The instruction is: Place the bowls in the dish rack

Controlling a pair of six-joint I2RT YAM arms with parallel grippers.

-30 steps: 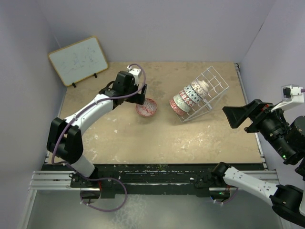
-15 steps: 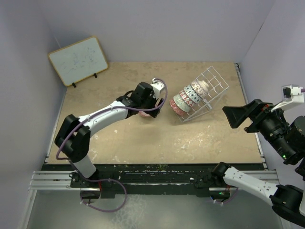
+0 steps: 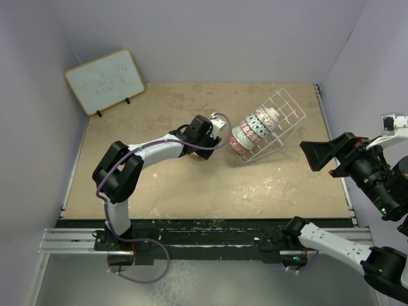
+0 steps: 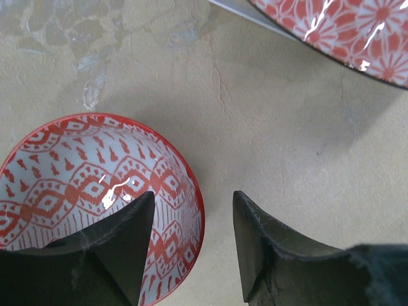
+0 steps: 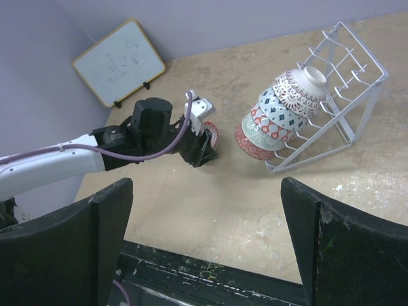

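My left gripper (image 4: 192, 204) is straddling the rim of the red bowl (image 4: 83, 172). One finger is inside and one outside, and the jaws are roughly half apart. There's daylight on the outer side, so nothing's actually gripped yet. The bowl sits flat on the table (image 3: 191, 185) about mid-table. In the overhead view the dish rack (image 5: 347, 57) is just past it at roughly 2 o'clock. My right gripper (image 5: 207, 191) is spread wide and empty, off the table's right edge at around 4 o'clock.

What bugs me is that this is a thin-rim pinch on glazed ceramic. If the bite ends up shallow, I reckon the bowl swings or slips out on the lift. The rack also looks tilted, and the stack of other bowls (image 5: 280, 118) is nested in it. The front bowl (image 4: 344, 25) is just beside mine. If I clip that going in, the stack could slide or the rack could shift.

For room, there's loads of bare table at 6 o'clock down to the near edge, and more out at 9. It's tight at 2 to 3 because of the rack. Further back, the whiteboard (image 3: 105, 80) leans in the 10 o'clock corner, well apart from everything, and then there's the back wall (image 3: 223, 38).
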